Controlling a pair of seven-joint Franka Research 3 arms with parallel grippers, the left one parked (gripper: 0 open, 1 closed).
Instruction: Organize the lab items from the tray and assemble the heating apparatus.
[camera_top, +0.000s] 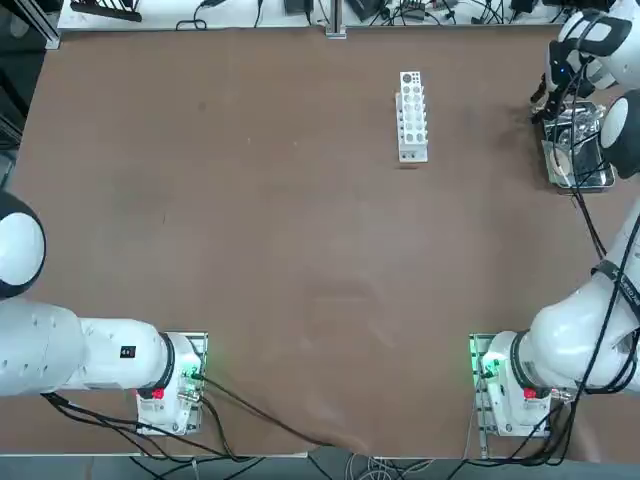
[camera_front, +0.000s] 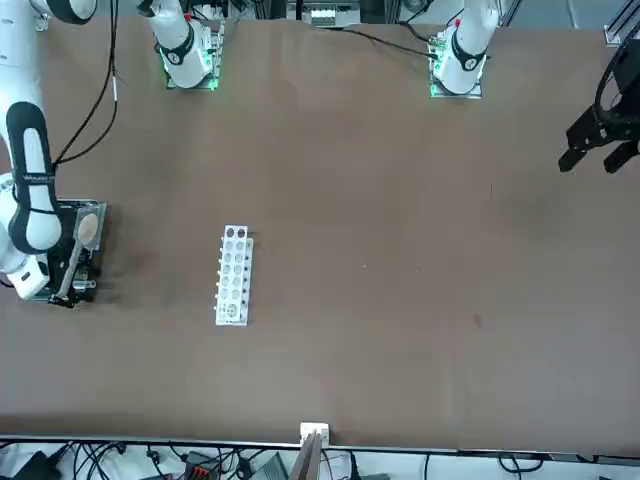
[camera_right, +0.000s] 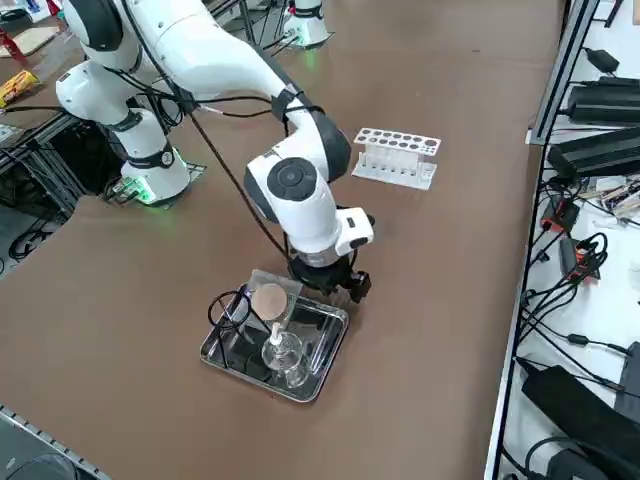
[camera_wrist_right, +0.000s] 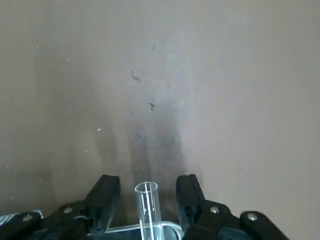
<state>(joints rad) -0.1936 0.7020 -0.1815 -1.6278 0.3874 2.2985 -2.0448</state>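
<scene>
the right tool (camera_wrist_right: 148, 192) hangs at the far end of the metal tray (camera_right: 322, 362), lower centre of the side view, fingers (camera_wrist_right: 106, 192) parted either side of a thin clear tube (camera_wrist_right: 147, 205) without gripping it. in the tray stand a glass burner (camera_right: 283, 351), a tan disc (camera_right: 268, 299) and a black wire stand (camera_right: 228, 310). a white rack (camera_right: 396, 156) sits on the brown surface (camera_right: 440, 300), upper centre.

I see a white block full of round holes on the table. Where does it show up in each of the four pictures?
Top view: white holed rack upper middle, left of the metal tray.
Front view: rack left of centre, right of the tray.
Right side view: rack upper middle, beyond the tray.
Right wrist view: not in it.
Shared landmark: the tray under the right gripper.
</scene>
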